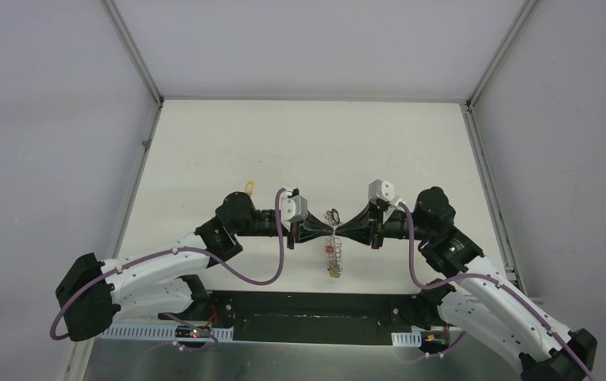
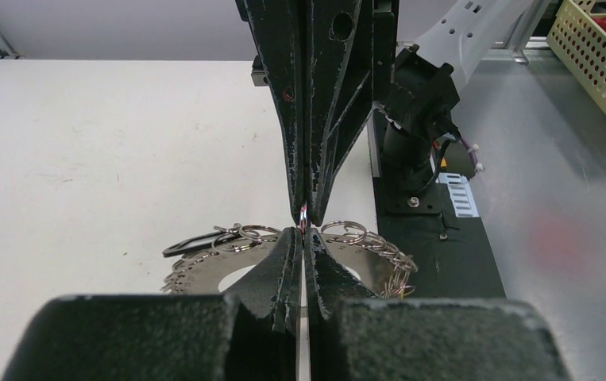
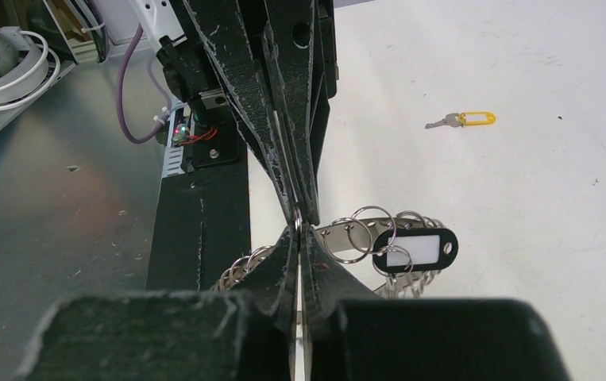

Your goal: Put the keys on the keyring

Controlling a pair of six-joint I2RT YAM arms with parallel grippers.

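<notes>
The keyring (image 1: 333,248) is a grey metal band hung with several small split rings, seen below the jaws in both wrist views (image 2: 367,238) (image 3: 345,232). It carries a black tag with a white label (image 3: 414,250). My left gripper (image 1: 324,230) and right gripper (image 1: 346,230) meet tip to tip just above it. Both are shut, pinching one small split ring (image 2: 305,215) (image 3: 296,213) between their tips. One of the keys, with a yellow head (image 3: 464,120), lies alone on the table behind my left arm (image 1: 248,187). Other keys are not visible.
The white table (image 1: 307,151) is walled at the back and sides. A black base plate (image 1: 315,313) runs along the near edge. Off the table are a beige perforated basket (image 2: 601,59) with red things and coiled white cable (image 3: 1,67).
</notes>
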